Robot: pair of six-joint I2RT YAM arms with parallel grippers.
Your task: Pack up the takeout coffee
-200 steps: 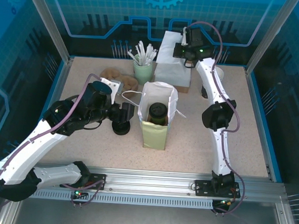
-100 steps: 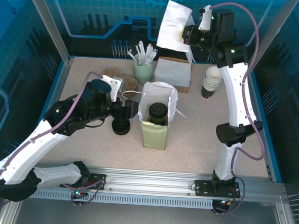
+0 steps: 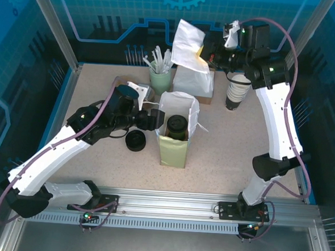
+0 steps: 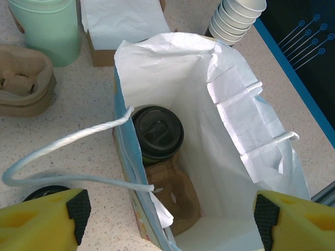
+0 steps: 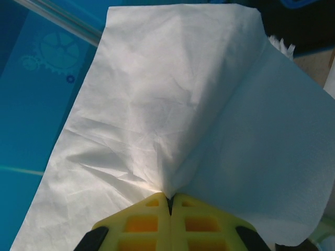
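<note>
Top view: the right gripper (image 3: 209, 50) is pinched on a white napkin (image 3: 189, 42), lifted high over the napkin box (image 3: 192, 81). The sheet hangs left of and below its fingertips. The paper bag (image 3: 177, 138) stands open well below and nearer than them, with the coffee cup (image 3: 177, 126) inside. The left gripper (image 3: 151, 120) sits just beside the bag's left wall; whether it touches cannot be told.

Left wrist view: the fingers (image 4: 39, 218) are spread wide and hold nothing, with the bag's mouth between and ahead of them. The cup sits in the far pocket of a carrier (image 4: 175, 196) and the nearer pocket is empty. One handle (image 4: 57, 157) loops out toward the left finger. The free room lies right of the cup, so the napkin is best aimed there.

Right wrist view: the two fingers (image 5: 149, 222) are clenched on one small fold, and the sheet fans out ahead of them. Such a thin hold favours a slow carry. The right gripper should probably release only once the hanging edge is inside the mouth, while the left gripper steadies the wall.
</note>
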